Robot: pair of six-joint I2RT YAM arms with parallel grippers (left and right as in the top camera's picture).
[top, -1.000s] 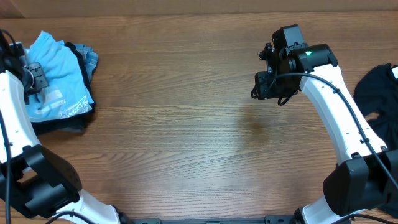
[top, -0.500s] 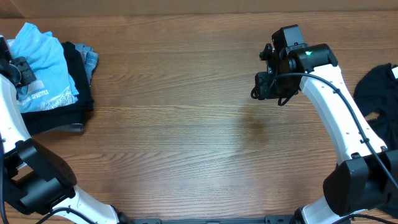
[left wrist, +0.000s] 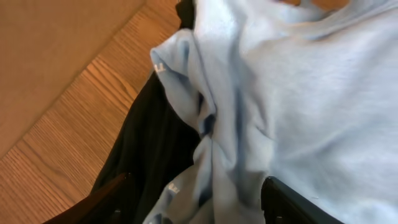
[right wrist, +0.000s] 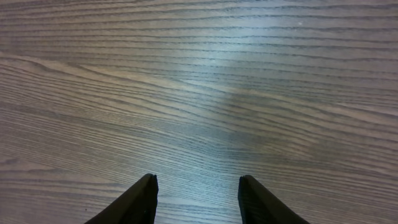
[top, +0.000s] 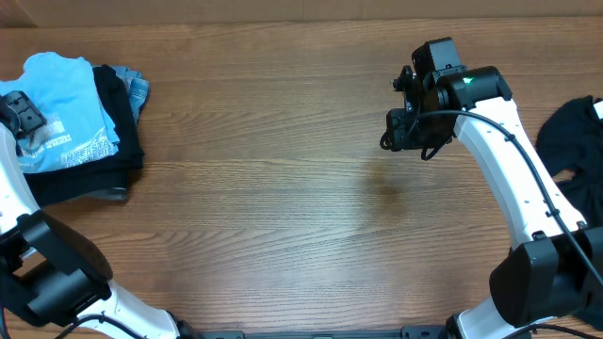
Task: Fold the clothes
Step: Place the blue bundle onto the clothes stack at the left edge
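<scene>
A light blue shirt (top: 71, 113) lies folded on top of a black garment (top: 89, 174) at the table's far left. My left gripper (top: 21, 113) hovers over the shirt's left edge. In the left wrist view this gripper (left wrist: 196, 202) is open, its jaws wide apart, with a rumpled fold of the blue shirt (left wrist: 298, 93) lying loose between them and the black garment (left wrist: 149, 149) underneath. My right gripper (top: 405, 132) hangs over bare wood at the centre right. It (right wrist: 196, 190) is open with nothing between its fingers.
A denim-blue piece (top: 138, 92) sticks out behind the stack. A dark navy garment (top: 570, 141) lies crumpled at the right edge. The wooden table (top: 283, 188) stretches between the two arms. A tan wall (left wrist: 56, 50) borders the table's far edge.
My left gripper has opened and let go of the blue shirt, which has settled flatter on the stack, further back and left. The right arm has not moved.
</scene>
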